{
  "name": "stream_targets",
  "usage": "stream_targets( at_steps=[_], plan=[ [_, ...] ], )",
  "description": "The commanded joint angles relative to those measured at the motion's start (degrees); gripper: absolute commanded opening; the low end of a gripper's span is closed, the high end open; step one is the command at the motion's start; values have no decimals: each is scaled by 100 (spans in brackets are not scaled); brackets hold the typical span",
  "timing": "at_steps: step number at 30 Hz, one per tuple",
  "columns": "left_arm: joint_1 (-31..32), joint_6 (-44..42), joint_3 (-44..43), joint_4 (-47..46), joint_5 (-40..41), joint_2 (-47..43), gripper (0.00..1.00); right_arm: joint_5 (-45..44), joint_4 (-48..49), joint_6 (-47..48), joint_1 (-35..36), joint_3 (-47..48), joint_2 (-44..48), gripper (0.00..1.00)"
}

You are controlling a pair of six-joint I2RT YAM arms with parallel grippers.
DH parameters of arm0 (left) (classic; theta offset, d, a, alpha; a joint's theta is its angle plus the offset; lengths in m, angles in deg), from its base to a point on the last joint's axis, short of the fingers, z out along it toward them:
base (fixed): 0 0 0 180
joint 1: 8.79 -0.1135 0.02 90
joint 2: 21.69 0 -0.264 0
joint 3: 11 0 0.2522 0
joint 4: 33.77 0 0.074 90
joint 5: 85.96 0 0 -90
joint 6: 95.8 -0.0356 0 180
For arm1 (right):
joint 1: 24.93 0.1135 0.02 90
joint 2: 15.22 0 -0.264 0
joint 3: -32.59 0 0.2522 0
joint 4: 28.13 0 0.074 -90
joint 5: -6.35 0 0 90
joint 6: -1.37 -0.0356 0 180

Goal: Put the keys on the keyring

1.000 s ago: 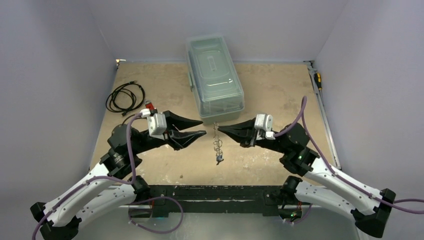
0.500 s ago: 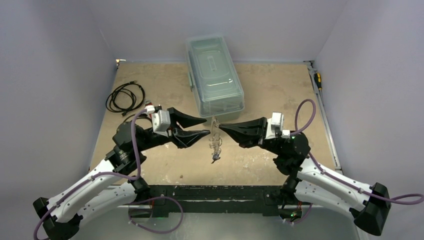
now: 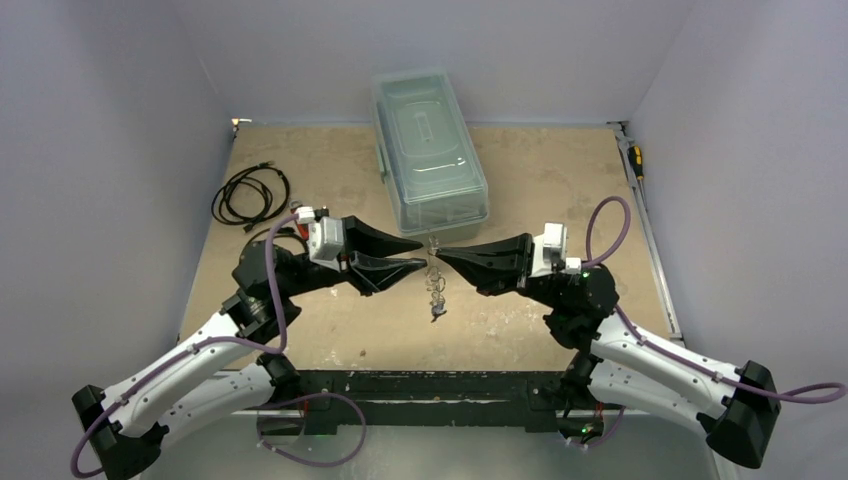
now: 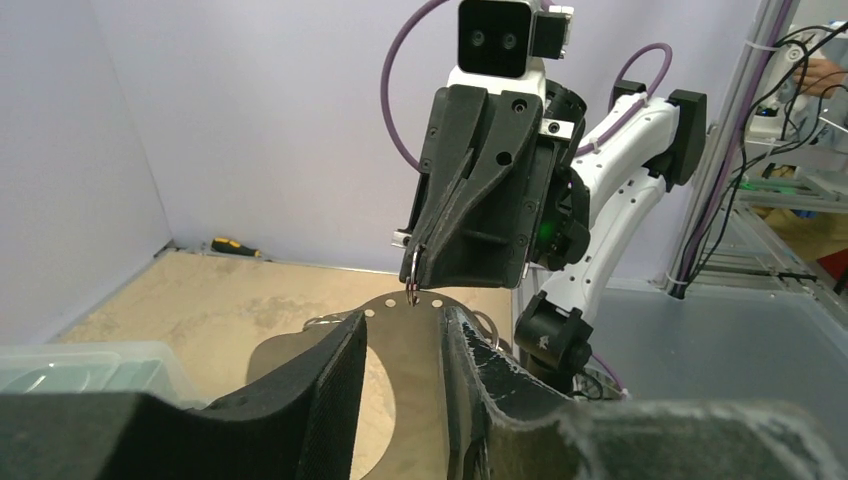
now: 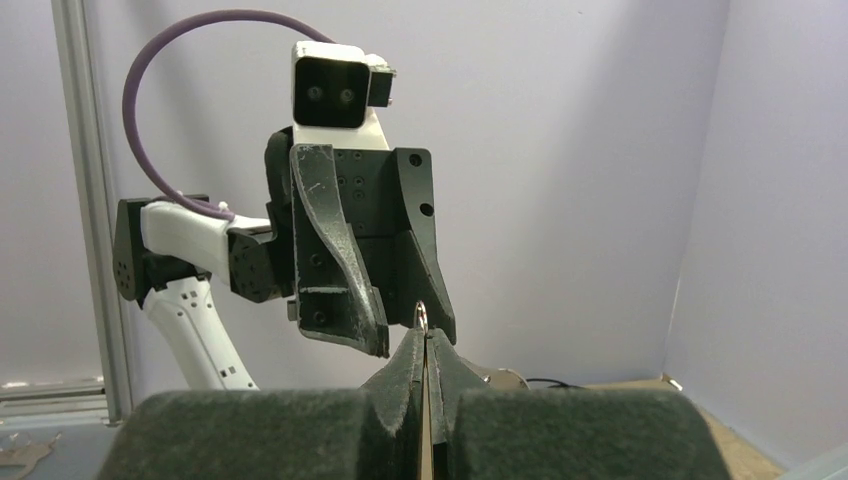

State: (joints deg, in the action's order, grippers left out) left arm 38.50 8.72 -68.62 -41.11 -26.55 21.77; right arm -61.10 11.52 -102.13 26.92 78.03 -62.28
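The keyring (image 3: 434, 284) hangs upright between the two arms, above the table. My right gripper (image 3: 441, 253) is shut on a small wire ring (image 5: 421, 314) at its top. In the left wrist view the right gripper (image 4: 418, 272) pinches that ring just above the flat band (image 4: 402, 345) with its row of holes. My left gripper (image 3: 419, 254) stands open, its fingertips close to the band; whether they touch it I cannot tell. A small dark piece (image 3: 437, 312) dangles at the keyring's lower end. The keys cannot be made out.
A clear lidded plastic box (image 3: 429, 150) stands just behind the grippers. A black coiled cable (image 3: 250, 195) lies at the far left. A yellow-handled screwdriver (image 3: 635, 160) lies along the right edge.
My left gripper has moved slightly right, closer to the keyring. The right arm has shifted its pose, and the keyring has risen slightly.
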Motion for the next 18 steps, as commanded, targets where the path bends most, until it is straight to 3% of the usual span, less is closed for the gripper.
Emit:
stream_targets(
  at_steps=[1,18],
  plan=[
    [-13,249,78,-498,-213,93,29,87,467,-121,18,110,-50,0],
    [-16,272,45,-613,-246,261,19,273,594,-205,18,93,-151,0]
  ],
)
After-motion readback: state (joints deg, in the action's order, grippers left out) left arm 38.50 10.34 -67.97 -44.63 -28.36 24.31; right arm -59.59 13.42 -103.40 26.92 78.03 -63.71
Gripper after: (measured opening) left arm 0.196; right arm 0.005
